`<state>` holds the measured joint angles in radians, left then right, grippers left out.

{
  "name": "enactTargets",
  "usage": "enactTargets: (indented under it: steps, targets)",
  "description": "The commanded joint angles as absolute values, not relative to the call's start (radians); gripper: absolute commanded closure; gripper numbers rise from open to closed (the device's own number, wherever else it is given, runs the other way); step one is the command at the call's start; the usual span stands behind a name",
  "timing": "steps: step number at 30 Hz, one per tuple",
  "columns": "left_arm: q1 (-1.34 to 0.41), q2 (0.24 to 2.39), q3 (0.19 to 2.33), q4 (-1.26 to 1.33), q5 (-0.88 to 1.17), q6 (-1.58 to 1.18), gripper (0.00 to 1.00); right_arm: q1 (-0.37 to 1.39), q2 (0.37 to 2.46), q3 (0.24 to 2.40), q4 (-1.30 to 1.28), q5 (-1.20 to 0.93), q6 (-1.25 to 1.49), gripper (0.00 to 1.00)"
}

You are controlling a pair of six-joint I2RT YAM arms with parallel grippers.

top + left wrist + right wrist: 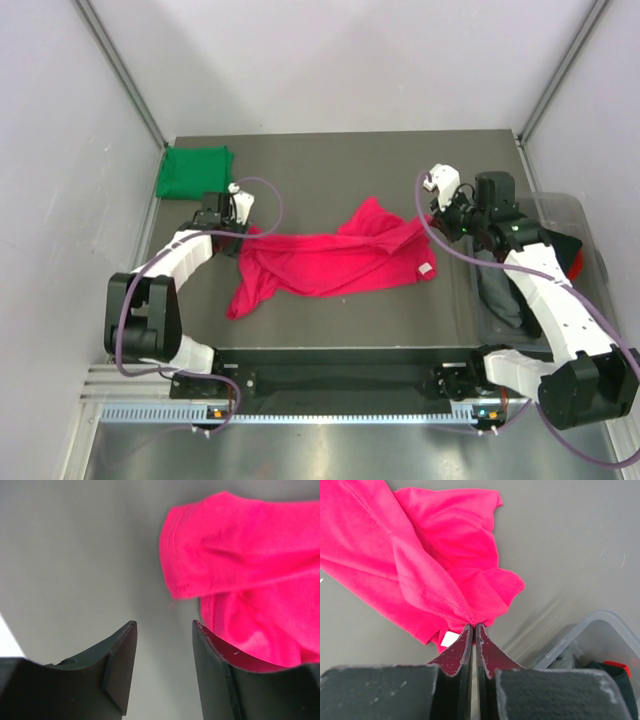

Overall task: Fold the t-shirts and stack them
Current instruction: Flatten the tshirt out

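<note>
step: we spread the pink t-shirt [330, 262], crumpled on the desk [330, 165] | right tool [474, 627] clamped on its edge | left tool [164, 630] gaping, empty, beside a hemmed flap | we should pinch that hem, then pull apart evenly, low | green t-shirt [193, 172] folded, far-left corner

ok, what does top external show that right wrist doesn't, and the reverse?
Only top external: the folded green t-shirt at the table's far-left corner, and both arms. Only right wrist: the right gripper seen close, pinched shut on the pink t-shirt at its edge. Both: the pink t-shirt, its white label and the clear bin.
</note>
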<state>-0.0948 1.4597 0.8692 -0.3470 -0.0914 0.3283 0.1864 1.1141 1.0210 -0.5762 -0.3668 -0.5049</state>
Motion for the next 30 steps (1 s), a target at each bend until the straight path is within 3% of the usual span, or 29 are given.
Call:
enactTargets:
  steps: [1,19,22,27,30]
  targets:
    - [-0.081,1.517,0.940,-0.340,-0.063,0.318,0.48,0.172,1.121,1.057,-0.549,-0.374,-0.485,1.00]
    - [-0.060,1.709,1.022,-0.353,-0.005,0.321,0.53,0.172,1.132,0.999,-0.515,-0.370,-0.472,1.00]
    - [-0.060,1.727,1.034,-0.357,0.051,0.334,0.61,0.173,1.134,0.996,-0.514,-0.367,-0.474,1.00]
    - [-0.060,1.740,1.049,-0.394,0.086,0.350,0.96,0.170,1.138,0.991,-0.499,-0.353,-0.471,1.00]
    - [-0.060,1.703,1.045,-0.405,0.106,0.357,1.00,0.170,1.147,0.994,-0.482,-0.333,-0.457,1.00]
